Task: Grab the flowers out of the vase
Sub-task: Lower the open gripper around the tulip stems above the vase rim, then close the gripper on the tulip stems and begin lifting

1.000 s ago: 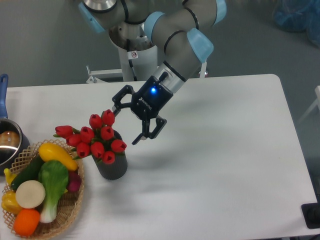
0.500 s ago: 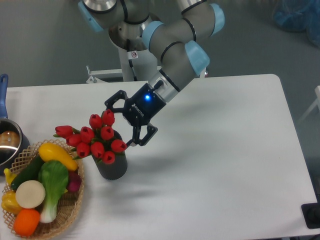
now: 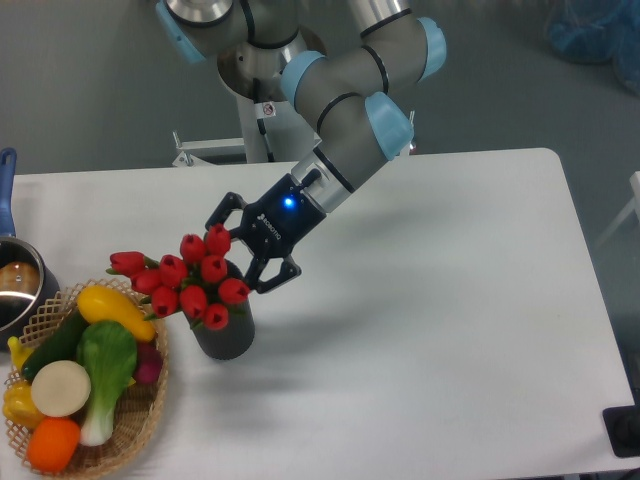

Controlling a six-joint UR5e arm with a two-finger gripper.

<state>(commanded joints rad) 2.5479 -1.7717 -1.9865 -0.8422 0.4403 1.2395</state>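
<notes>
End effector (image 3: pixel 243 250) spread beside glossy red flowers (image 3: pixel 190 280) in ribbed cylindrical vase (image 3: pixel 226 335).

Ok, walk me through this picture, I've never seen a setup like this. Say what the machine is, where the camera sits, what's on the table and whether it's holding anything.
The machine is a robot arm of grey tubes with light blue joints. At its end is a black two-finger gripper with a blue light. One fixed camera looks down at the white table from the front.

On the table stands a dark grey vase with a bunch of red flowers. To the left is a wicker basket of toy vegetables, and at the left edge a steel pot with a blue handle.

The gripper is open, its fingers spread at the right side of the flowers. It holds nothing yet.
</notes>
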